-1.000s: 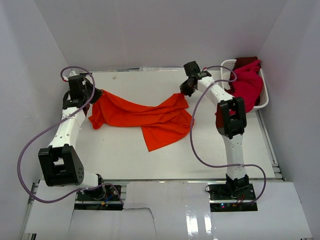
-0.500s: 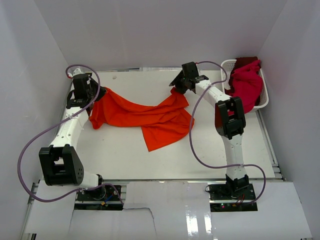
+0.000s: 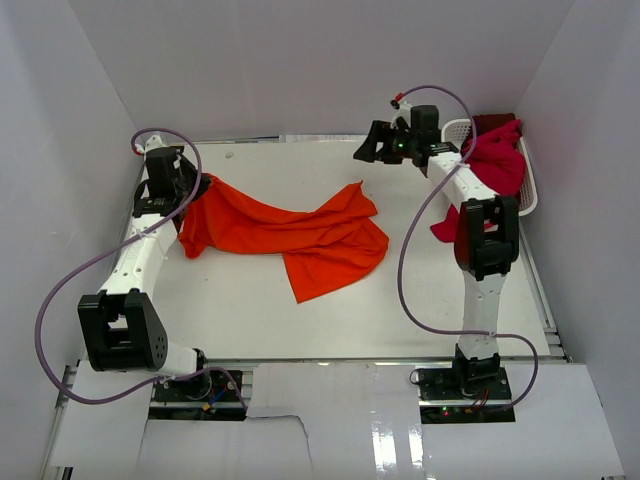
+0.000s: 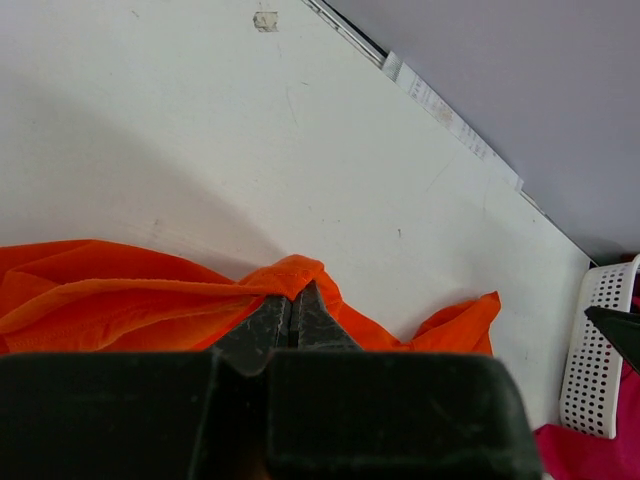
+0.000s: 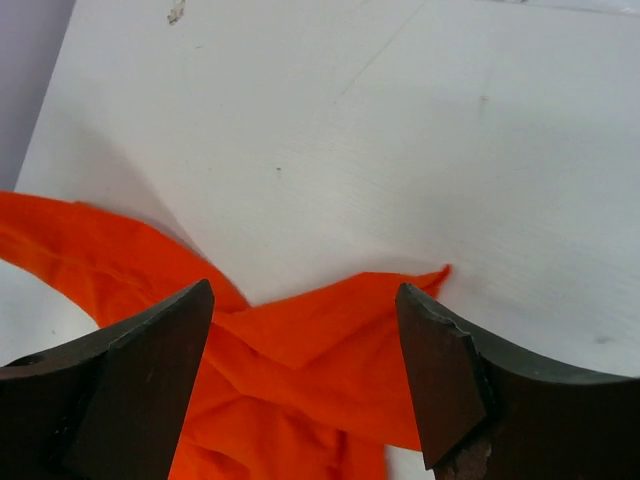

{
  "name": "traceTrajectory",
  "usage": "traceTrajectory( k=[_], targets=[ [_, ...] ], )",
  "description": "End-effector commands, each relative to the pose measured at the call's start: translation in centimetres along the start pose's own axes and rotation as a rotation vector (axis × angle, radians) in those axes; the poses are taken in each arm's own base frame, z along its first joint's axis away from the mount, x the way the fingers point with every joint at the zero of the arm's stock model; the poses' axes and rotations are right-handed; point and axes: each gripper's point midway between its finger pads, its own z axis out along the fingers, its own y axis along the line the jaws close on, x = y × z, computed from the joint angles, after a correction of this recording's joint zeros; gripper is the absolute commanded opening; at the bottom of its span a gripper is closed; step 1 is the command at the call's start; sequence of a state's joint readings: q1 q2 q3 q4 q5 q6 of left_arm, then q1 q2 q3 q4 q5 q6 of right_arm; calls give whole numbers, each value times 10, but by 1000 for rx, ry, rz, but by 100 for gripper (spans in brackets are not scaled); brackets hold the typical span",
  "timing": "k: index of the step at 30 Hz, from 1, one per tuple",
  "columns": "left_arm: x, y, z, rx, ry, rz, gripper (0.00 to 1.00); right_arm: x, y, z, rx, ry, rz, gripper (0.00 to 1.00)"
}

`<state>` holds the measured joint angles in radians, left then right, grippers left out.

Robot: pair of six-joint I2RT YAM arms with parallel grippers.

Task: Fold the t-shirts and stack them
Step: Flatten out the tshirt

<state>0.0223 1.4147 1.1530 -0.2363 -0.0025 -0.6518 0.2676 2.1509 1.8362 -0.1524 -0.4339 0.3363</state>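
Two arms are sharing one garment here, and you are giving each a different job. Nearest you, in the middle of the overhead frame, the orange t-shirt [image 3: 300, 240] is lying crumpled on the white surface [image 3: 250, 320]. One flap is trailing toward the bottom of the picture and ridges are running across the body, so I judge it is not yet flat enough to fold.

Further up at the left, the left fingers [image 3: 192, 188] are pinching shut on a bunched corner of that shirt. They are probably anchoring it so the far edge can be drawn straight.

Higher and to the right, the right fingers [image 5: 150, 370] are standing wide apart and gripping nothing. They are hovering over the surface just beyond the shirt's other far corner, which is lying loose.

Farthest off, at the upper right, the white basket [image 3: 529, 203] is holding the crimson t-shirt [image 3: 495, 165], which is spilling over its rim. The dark red t-shirt [image 3: 490, 122] is sitting behind it, and both are waiting their turn.
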Motion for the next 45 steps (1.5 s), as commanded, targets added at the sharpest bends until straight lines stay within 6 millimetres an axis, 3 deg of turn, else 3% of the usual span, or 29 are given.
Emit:
traceTrajectory(
  k=[1,4,7,14,16,18,20,26,29,34,36,37,45],
  targets=[
    [-20,-16,-11,45,-61,23,0,-32,-10,-36,-167,-49,-193,79],
    [-21,-18,-11,51,-62,34,0,-31,-35,-42,-149,-34,-206,80],
    [-22,-19,-11,52,-60,43,0,-13,-64,-31,-135,34,-182,78],
    [-25,-20,-11,50,-59,52,0,16,-74,-8,-216,95,-133,65],
    [-25,-20,-10,48,-57,59,0,25,-73,-6,-246,111,-155,65],
    [-25,-20,-9,46,-53,60,0,34,-79,-4,-244,120,-207,73],
    [-25,-19,-6,45,-52,65,0,39,-80,-2,-263,126,-233,72],
    [-21,-25,1,73,-16,89,0,41,-88,3,-290,118,-334,69],
    [-20,-27,2,80,-11,97,0,45,-92,7,-310,108,-428,73],
    [-21,-28,6,83,-2,105,0,25,-89,4,-377,44,-461,74],
    [-21,-31,7,94,4,102,0,25,-87,4,-393,34,-495,74],
    [-12,-45,7,122,20,111,0,23,-88,4,-395,27,-529,75],
    [-9,-51,15,128,33,124,0,15,-84,6,-405,-4,-724,82]
  ],
)
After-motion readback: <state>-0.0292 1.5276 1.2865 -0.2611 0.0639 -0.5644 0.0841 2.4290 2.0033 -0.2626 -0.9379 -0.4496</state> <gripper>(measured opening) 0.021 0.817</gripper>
